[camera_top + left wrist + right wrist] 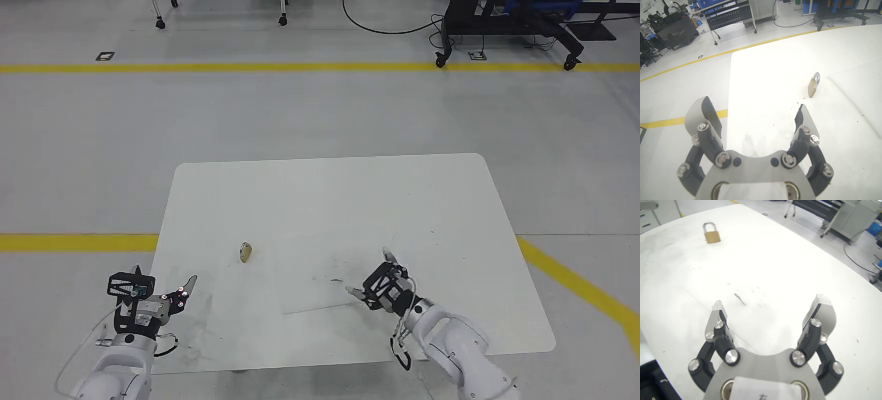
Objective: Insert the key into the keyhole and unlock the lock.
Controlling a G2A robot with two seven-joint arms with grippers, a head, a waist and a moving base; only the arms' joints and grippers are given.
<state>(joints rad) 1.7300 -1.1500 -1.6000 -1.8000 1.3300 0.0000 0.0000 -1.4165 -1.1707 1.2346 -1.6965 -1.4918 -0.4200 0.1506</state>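
Currently | lock (711,235) on white worktop (400,200) | key (740,299) apart from lock, near right tool (769,300), spread wide, empty | left tool (754,106) wide, empty, apart from lock

The left gripper (163,278) hung low at the near left, jaws wide apart. The right gripper (369,272) hung at the near right, angled toward the far left, jaws equally spread.

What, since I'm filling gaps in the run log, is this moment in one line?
phase: pre-grasp | left pincer: open, empty | right pincer: open, empty | key: on table, near right pincer | padlock: untouched
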